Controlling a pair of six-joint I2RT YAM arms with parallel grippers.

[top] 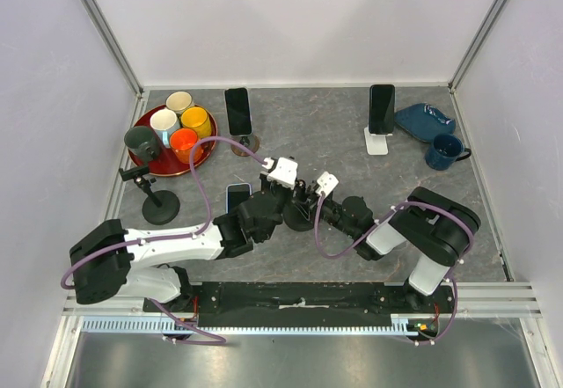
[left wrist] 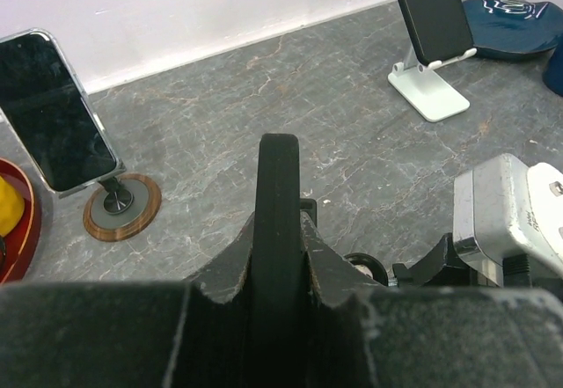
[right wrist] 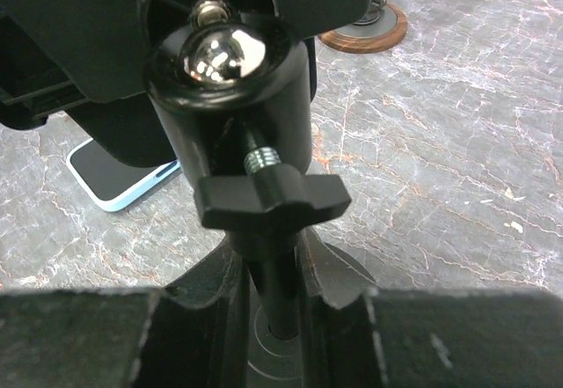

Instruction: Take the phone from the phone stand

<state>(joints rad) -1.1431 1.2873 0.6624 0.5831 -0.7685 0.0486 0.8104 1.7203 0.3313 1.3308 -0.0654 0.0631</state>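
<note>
A black phone stand (right wrist: 264, 133) with a ball joint and a thumbscrew stands mid-table, where the two arms meet (top: 303, 201). My right gripper (right wrist: 281, 293) is shut on its thin upright post, just above the round base (right wrist: 347, 269). My left gripper (left wrist: 280, 230) is shut on a thin black slab seen edge-on, which I take to be the phone (left wrist: 280, 177). It rises upright between the jaws. In the top view both grippers and the wrist cameras hide the phone and most of the stand.
A phone in a pale blue case (top: 237, 196) lies flat left of the grippers. An empty black stand (top: 158, 199) is at the left, and a red tray (top: 163, 168) holds cups behind it. Phones (top: 381, 111) lean on a wooden stand (top: 238, 111) and a white stand. A blue mug (top: 444, 150) sits back right.
</note>
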